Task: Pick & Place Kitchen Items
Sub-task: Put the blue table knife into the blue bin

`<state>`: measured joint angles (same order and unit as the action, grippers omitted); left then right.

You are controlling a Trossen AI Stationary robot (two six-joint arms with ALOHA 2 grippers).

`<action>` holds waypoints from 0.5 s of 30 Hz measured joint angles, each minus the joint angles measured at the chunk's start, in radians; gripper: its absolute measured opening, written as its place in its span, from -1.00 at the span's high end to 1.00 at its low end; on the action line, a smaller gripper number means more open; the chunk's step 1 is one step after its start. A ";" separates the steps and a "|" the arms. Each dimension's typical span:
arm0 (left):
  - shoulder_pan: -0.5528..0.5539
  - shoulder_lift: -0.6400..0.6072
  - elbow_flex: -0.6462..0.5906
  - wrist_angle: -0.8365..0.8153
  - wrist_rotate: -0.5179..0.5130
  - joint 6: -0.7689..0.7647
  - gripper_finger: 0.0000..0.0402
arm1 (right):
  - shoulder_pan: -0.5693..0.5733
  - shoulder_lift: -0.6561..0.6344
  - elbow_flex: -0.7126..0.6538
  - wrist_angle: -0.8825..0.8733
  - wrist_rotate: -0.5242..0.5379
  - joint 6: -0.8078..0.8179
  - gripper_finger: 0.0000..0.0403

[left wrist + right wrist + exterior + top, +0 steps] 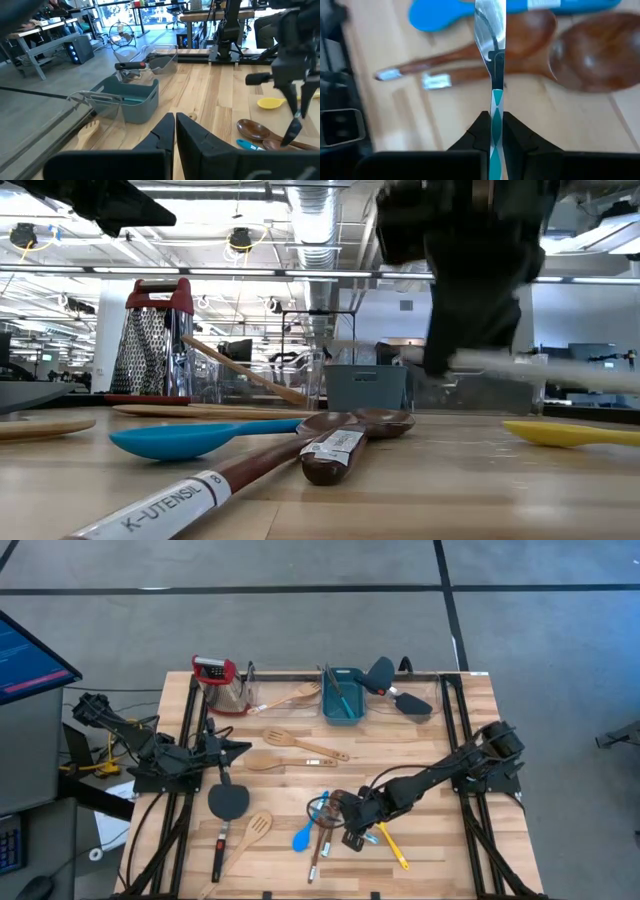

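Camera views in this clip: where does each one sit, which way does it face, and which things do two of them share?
High view: overhead, straight down on the table; both arms show, the left claw and the right claw.
Low view: table height, level across the table; two dark arms hang in from above.
Left wrist view: past the shut left claw toward the teal tub.
Right wrist view: down past the right claw, shut on a teal-handled utensil.
Shared: blue spoon in the low and right wrist views.

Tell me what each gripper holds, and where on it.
The right gripper pinches a thin utensil by its teal-and-white patterned handle. The left gripper is shut on nothing.
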<state>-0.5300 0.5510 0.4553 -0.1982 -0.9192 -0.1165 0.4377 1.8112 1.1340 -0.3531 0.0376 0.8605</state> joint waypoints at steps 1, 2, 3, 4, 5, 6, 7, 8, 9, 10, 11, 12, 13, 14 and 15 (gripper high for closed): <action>0.000 0.000 0.000 0.000 0.000 0.000 0.98 | 0.000 -0.013 0.001 0.002 0.011 -0.005 0.92; 0.000 0.000 0.000 0.000 0.000 0.000 0.98 | 0.001 -0.024 0.001 0.001 0.022 -0.013 0.92; 0.000 0.000 0.000 0.000 0.000 0.000 0.98 | 0.002 -0.036 0.001 0.000 0.038 -0.023 0.92; 0.000 0.000 0.000 0.000 0.000 0.000 0.98 | 0.002 -0.051 0.001 -0.001 0.051 -0.030 0.92; 0.000 0.000 0.000 0.000 0.000 0.000 0.98 | 0.001 -0.067 0.001 -0.001 0.069 -0.039 0.92; 0.000 0.000 0.000 0.000 0.000 0.000 0.98 | -0.002 -0.085 0.001 0.000 0.089 -0.051 0.92; 0.000 0.000 0.000 0.000 0.000 0.000 0.98 | -0.006 -0.102 0.002 0.002 0.112 -0.063 0.92; 0.000 0.000 0.000 0.000 0.000 0.000 0.98 | -0.010 -0.117 0.002 0.002 0.133 -0.074 0.92; 0.000 0.000 0.000 0.000 0.000 0.000 0.98 | -0.015 -0.133 0.002 0.000 0.151 -0.083 0.92; 0.000 0.000 0.000 0.000 0.000 0.000 0.98 | -0.020 -0.150 0.002 -0.001 0.168 -0.090 0.92; 0.000 0.000 0.000 0.000 0.000 0.000 0.98 | -0.025 -0.167 0.002 0.001 0.184 -0.101 0.92; 0.000 0.000 0.000 0.000 0.000 0.000 0.98 | -0.031 -0.182 0.002 0.003 0.201 -0.112 0.92; 0.000 0.000 0.000 0.000 0.000 0.000 0.98 | -0.036 -0.198 0.002 0.002 0.219 -0.124 0.92; 0.000 0.000 0.000 0.000 0.000 0.000 0.98 | -0.041 -0.213 0.002 0.001 0.234 -0.136 0.92; 0.000 0.000 0.000 0.000 0.000 0.000 0.98 | -0.046 -0.227 0.002 0.002 0.249 -0.147 0.92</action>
<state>-0.5301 0.5507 0.4553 -0.1982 -0.9192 -0.1165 0.3917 1.5844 1.1362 -0.3515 0.2868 0.7132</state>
